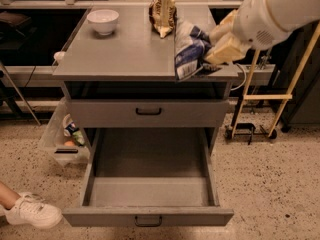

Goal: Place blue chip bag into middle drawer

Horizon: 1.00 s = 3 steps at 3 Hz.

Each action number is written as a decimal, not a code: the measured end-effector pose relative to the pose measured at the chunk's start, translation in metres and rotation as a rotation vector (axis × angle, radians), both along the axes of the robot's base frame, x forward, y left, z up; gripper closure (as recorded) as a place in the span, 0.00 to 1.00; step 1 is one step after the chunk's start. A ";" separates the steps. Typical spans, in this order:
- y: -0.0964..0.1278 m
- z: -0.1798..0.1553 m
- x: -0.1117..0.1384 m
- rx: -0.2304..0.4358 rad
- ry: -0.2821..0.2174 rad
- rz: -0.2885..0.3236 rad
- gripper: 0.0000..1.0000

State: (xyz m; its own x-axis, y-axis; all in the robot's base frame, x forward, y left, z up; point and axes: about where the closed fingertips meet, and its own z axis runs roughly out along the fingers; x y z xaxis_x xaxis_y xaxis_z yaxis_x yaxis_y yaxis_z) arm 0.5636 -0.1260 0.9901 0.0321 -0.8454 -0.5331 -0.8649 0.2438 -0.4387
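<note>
Nearest, the middle drawer (150, 191) stands pulled out, its grey floor bare and a small handle at the centre of its front. A foot in a white sneaker (31, 212) rests on the speckled terrazzo floor (270, 184) to its left. Behind that, a clear plastic bin (62, 141) holding small items sits against the cabinet's side. Above the open drawer, a shallower drawer front (148, 112) with a black handle is closed.

The blue chip bag (189, 49) hangs at the front right edge of the grey tabletop (120, 51), not over the open drawer. Its long axis is roughly upright, its lower end overlapping the edge. The gripper (211, 46) reaches in from the right, its cream fingers (229, 49) pinching the bag's right side.

Farther back stand a brown-and-gold bag (162, 15) and a white bowl (103, 20). A wooden-framed cart (280, 84) stands to the right.
</note>
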 end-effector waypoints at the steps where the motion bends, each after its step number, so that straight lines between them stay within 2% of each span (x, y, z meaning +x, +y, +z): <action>1: -0.002 -0.054 -0.012 0.005 -0.021 -0.018 1.00; 2: -0.034 -0.128 -0.028 0.024 -0.009 -0.121 1.00; 3: -0.070 -0.229 -0.043 0.033 0.054 -0.256 1.00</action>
